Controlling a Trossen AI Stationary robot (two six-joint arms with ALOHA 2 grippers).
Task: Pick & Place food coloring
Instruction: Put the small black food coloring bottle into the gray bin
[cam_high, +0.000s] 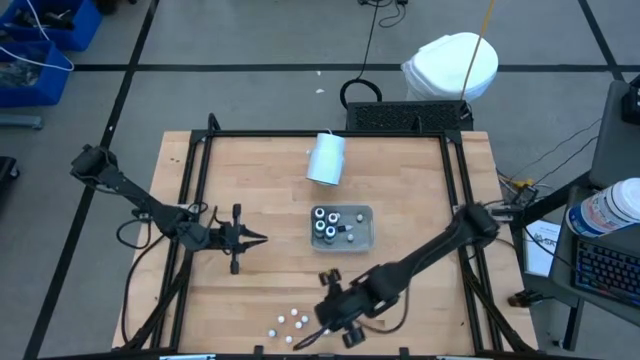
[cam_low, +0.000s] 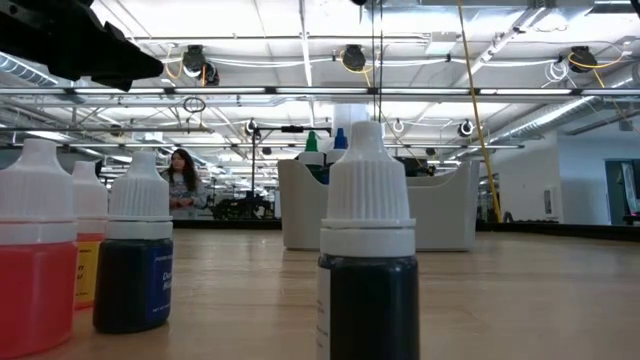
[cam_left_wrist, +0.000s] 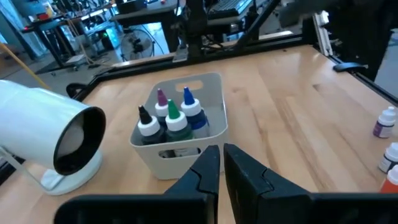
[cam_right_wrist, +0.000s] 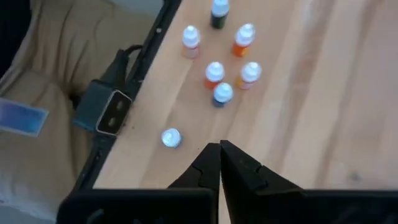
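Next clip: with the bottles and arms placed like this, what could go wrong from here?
1. The loose food coloring bottles stand bunched near the table edge; the shut right pincer above them could topple neighbours, or roll one off.
2. The tray already holds several bottles; adding another may tip them.
3. The left pincer sits close to the tray and might nudge it.

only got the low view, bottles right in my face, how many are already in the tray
Observer: at least six bottles stand in the tray; the high view shows them.
Operator: where's the right tool
Observer: the right tool is shut and empty, over the loose bottles near the table's edge.
Operator: and the left one
Observer: the left tool is shut and empty, pointing at the tray, not touching it.
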